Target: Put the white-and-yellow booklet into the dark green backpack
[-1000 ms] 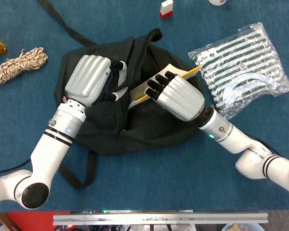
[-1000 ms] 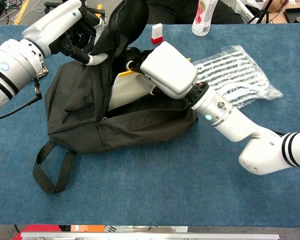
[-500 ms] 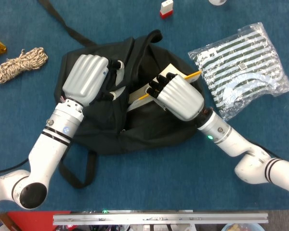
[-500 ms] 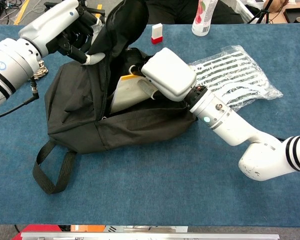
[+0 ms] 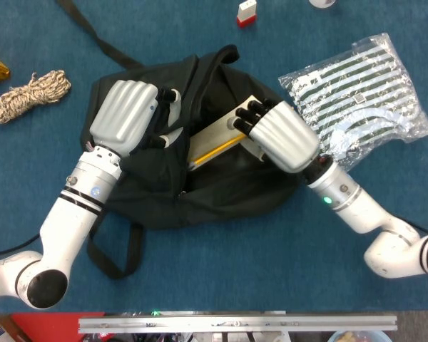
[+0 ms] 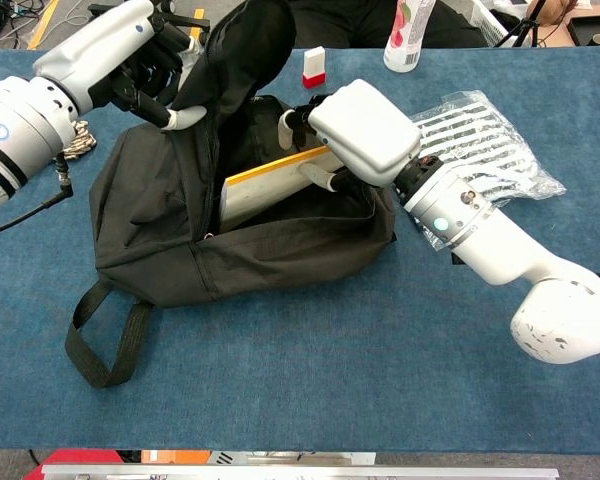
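Chest view: on a blue tabletop (image 6: 310, 380), two robot hands work a white-and-yellow booklet (image 6: 270, 186) into a dark green backpack (image 6: 170, 240).

The left hand (image 6: 130, 50) grips the raised flap near the far left corner, fingers curled into the fabric. The right hand (image 6: 365, 130) holds the booklet's upper end, fingers (image 6: 315, 178) wrapped over its yellow edge; the booklet lies tilted inside the bag's mouth. Since half a second ago the right hand has pulled back toward the striped plastic packet (image 6: 480, 140), and the booklet lies flatter. A rope coil (image 5: 28, 95) sits near the left edge.

Head overhead, chest frontal; shared backpack (image 5: 164, 171).
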